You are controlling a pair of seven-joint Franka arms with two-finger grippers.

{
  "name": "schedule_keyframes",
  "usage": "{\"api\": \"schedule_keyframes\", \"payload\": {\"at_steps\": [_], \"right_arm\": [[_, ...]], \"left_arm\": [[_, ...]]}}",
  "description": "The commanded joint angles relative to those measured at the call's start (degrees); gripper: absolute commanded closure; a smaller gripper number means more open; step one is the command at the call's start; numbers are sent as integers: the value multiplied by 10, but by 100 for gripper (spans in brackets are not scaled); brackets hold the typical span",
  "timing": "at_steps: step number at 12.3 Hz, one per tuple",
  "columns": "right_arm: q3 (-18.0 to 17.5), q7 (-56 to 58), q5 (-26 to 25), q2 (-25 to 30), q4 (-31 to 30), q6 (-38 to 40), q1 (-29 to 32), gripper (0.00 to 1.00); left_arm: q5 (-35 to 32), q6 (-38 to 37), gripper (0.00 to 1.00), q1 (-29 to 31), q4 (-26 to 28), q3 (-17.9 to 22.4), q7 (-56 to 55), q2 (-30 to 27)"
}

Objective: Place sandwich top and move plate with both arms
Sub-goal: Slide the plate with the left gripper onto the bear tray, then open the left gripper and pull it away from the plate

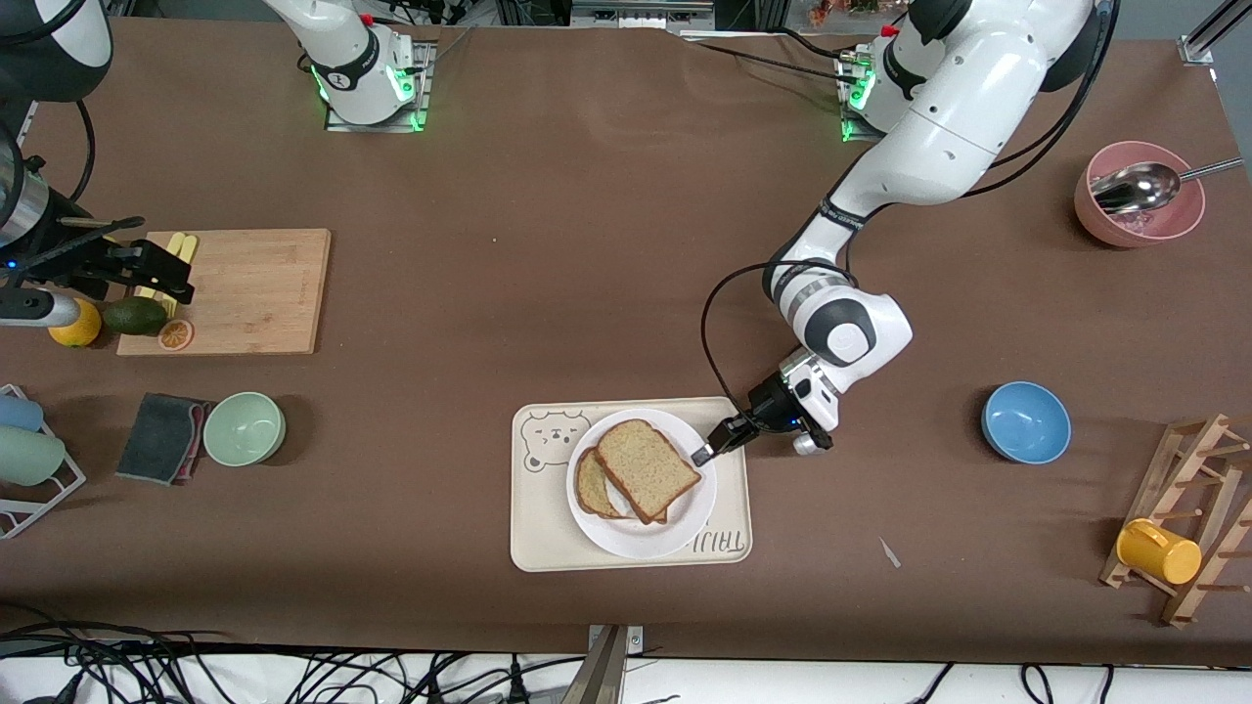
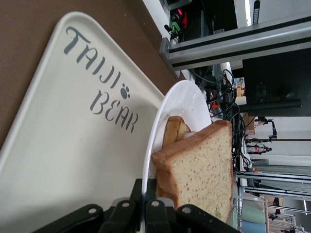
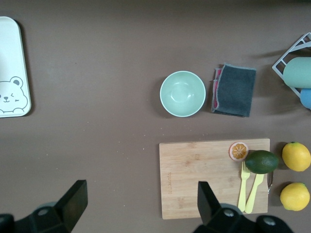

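While the sandwich top [image 1: 646, 468] lies askew on the lower slice on the plate [image 1: 706, 489], the left claw [image 1: 706, 452], pinched shut at the plate's rim, is nearer; the right claw [image 3: 138, 204] waits spread empty above the cutting board [image 1: 256, 289].

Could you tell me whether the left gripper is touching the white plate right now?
Touching. In the left wrist view, the left gripper is shut on the rim of the plate; the front view shows its tip at that rim beside the sandwich top.

A brown table [image 1: 587, 244] under even light, dark cables [image 1: 196, 675] along its near edge.
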State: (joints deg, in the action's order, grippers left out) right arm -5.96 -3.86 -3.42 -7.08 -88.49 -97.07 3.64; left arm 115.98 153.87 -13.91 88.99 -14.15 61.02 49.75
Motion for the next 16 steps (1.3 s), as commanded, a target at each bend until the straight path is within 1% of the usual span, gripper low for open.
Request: {"api": "schedule_keyframes", "payload": {"at_steps": [1, 4, 6, 7, 8, 10, 12, 14, 15, 16], "right_arm": [[-8, -5, -11, 0, 2, 0, -2, 0], [-5, -9, 0, 0, 2, -3, 1, 0], [-5, -9, 15, -1, 2, -3, 3, 0], [-4, -9, 19, -1, 2, 0, 4, 0], [-3, -11, 23, -2, 0, 1, 5, 0], [-2, -10, 32, -2, -2, 6, 12, 0], [-2, -11, 32, -2, -2, 14, 11, 0], [-2, -4, 32, -2, -1, 21, 12, 0], [-2, -4, 32, -2, -1, 23, 12, 0], [-3, -5, 32, -2, 0, 23, 12, 0]], "left_arm": [[-19, 7, 100, -16, -30, 2, -14, 27], [-19, 7, 100, -16, -32, 4, -16, 29], [-19, 7, 85, -13, -37, 4, -18, 28], [-19, 7, 71, -13, -40, 7, -18, 27], [-20, 7, 63, -13, -41, 10, -20, 27], [-20, 7, 54, -13, -41, 10, -20, 27], [-20, 7, 34, -14, -41, 18, -20, 25], [-27, 6, 33, -9, -43, 25, -20, 23], [-49, 6, 33, -8, -59, 34, -23, 22], [-68, 6, 30, -1, -63, 35, -43, 18]]}}
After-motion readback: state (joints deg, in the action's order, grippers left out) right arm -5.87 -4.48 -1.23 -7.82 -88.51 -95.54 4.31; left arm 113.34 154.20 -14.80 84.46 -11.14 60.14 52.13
